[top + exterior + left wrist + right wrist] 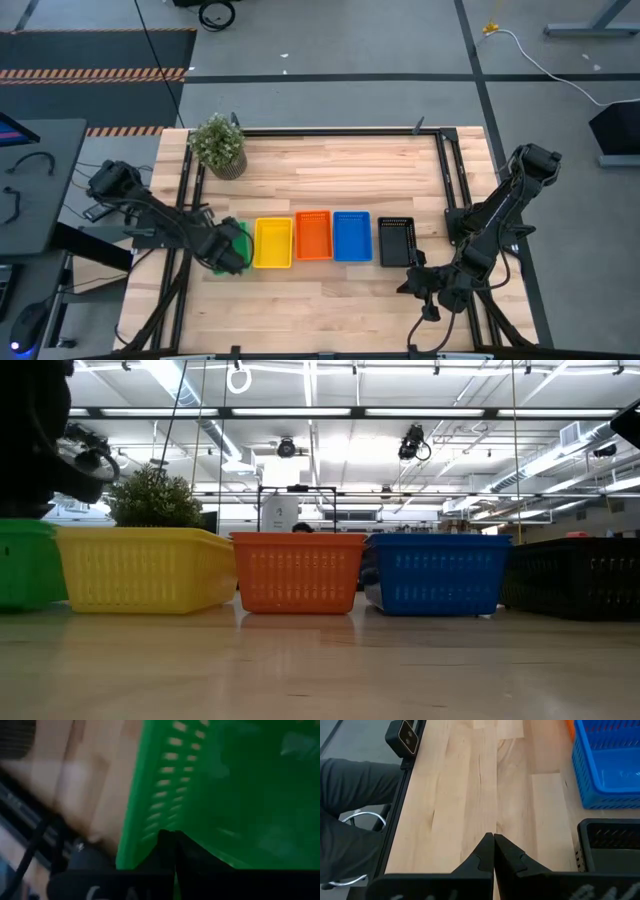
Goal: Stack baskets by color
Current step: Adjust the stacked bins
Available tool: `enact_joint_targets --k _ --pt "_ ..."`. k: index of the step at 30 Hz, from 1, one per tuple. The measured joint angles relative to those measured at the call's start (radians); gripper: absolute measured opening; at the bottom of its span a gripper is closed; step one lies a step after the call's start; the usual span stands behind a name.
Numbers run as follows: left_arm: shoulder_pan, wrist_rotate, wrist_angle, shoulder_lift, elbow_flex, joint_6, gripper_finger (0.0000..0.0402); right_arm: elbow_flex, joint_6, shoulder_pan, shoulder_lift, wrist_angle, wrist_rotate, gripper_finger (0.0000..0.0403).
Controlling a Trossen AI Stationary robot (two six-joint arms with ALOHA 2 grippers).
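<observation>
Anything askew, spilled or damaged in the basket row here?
Nothing spilled or damaged. The yellow basket, orange basket, blue basket and black basket sit upright in a row. Only the green basket is largely hidden under the left gripper; the right gripper is shut over bare table.

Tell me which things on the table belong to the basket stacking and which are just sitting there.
Part of the job:
green basket, under the shut left gripper
yellow basket
orange basket
blue basket
black basket
right gripper, shut, near the black basket

Just lying about:
potted plant at the table's far left corner
</observation>
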Motion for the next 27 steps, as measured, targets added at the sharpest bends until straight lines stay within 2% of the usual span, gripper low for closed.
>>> enact_joint_targets --k 3,12,16,19,21,23,27 --pt "0.019 0.002 -0.01 0.0 -0.032 -0.005 0.0004 0.0 0.0 0.0 0.0 0.0 0.0 0.0004" --pt "0.026 -0.036 -0.127 0.0 -0.025 0.035 0.0004 0.0 -0.01 -0.001 0.0 -0.002 0.008 0.0004" --pt "0.015 -0.036 -0.204 0.0 0.071 -0.012 0.0004 0.0 -0.011 -0.011 0.0 -0.002 0.01 0.0004" --pt "-0.007 -0.026 -0.287 0.0 0.176 -0.111 0.0004 0.0 -0.027 -0.024 0.0 -0.003 0.011 0.0004" --pt "-0.012 0.031 -0.348 -0.009 0.223 -0.222 0.0003 0.0 -0.043 -0.034 0.0 -0.003 0.011 0.0004" --pt "-0.009 0.133 -0.392 -0.04 0.229 -0.323 0.0003 0.0 -0.061 -0.044 0.0 -0.003 0.012 0.0004" --pt "-0.006 0.295 -0.36 -0.154 0.151 -0.489 0.0002 0.0 -0.095 -0.059 0.0 -0.003 0.011 0.0004"
